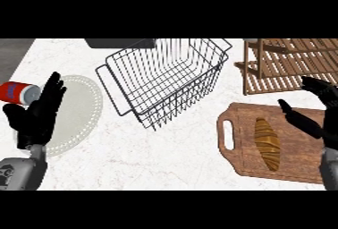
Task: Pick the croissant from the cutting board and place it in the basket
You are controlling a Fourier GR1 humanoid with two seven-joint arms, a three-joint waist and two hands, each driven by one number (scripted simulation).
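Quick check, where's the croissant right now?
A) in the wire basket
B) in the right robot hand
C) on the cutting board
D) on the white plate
C: the croissant lies crosswise on the cutting board, with the right robot hand open beside it and the basket holding nothing.

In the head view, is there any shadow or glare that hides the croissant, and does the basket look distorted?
In the head view the light is even: no glare and no strong shadow covers the croissant on the cutting board. The wire basket looks skewed, leaning away toward the top. The right hand is cut by the right edge; the left hand is fully visible.
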